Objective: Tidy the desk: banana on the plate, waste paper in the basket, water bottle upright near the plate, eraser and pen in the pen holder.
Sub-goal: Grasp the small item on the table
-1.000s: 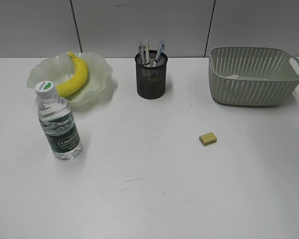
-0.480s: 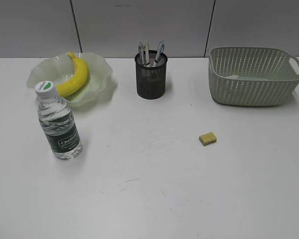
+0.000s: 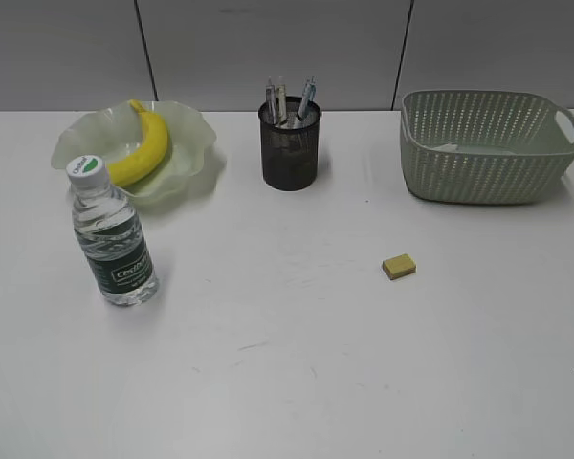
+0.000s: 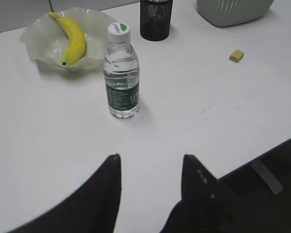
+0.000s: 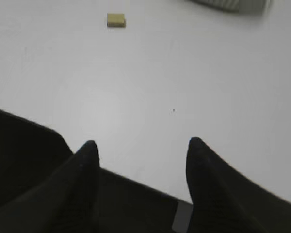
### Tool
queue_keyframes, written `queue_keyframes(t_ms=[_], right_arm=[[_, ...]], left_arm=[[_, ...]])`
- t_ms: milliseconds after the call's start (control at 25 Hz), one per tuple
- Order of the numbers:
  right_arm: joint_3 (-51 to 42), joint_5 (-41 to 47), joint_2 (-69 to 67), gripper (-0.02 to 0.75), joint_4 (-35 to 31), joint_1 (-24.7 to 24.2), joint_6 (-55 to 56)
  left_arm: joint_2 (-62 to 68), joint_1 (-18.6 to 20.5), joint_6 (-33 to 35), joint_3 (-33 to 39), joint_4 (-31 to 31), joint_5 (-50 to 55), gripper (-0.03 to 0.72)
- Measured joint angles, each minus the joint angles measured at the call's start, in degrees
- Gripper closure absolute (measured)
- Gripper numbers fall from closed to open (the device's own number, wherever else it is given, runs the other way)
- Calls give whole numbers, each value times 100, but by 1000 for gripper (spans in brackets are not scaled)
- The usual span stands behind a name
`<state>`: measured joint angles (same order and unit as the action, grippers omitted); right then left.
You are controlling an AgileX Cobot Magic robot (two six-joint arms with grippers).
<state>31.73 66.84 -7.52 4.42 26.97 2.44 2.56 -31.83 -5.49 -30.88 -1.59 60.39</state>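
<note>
Comparing with previous second — nothing on the desk moved, only my right end effector. Eraser [image 3: 399, 266] alone on desk [image 3: 287, 363], outside pen holder [image 3: 290, 148] — only step pending. Left end effector [image 4: 150, 165] and right end effector [image 5: 141, 148] released, empty.

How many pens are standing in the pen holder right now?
3, all upright in the black mesh pen holder: two at its left side, one blue leaning right. Shorter ones inside could be hidden.

Clear glossy plastic water bottle [image 3: 114, 239], black wire-mesh pen holder [image 3: 289, 153], perforated plastic basket [image 3: 488, 148], smooth matt desk [image 3: 297, 363].
</note>
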Motion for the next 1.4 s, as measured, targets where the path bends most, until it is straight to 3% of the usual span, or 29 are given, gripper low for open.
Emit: queue_keyframes(t_ms=[120,360,520,920,1400], right_arm=[[-58,-219,695,281,0,0,0],[-225,-605,792,281,-14,0,-7],[-257,-698,792,281,-39,0,-39],[-257,-712,792,281,-49,0,-58],[-257,-715,792,282,-56,0,-63]], left_arm=[[7,0,0,0,-6,0,379],[723,0,0,-165,100,-283,379],[1754,0,60,-452,260,-763,379],[4858,-54,1036,-1258,1180,-1965,379],[7737,-1302,1322,-2925,1057,-3093,339]])
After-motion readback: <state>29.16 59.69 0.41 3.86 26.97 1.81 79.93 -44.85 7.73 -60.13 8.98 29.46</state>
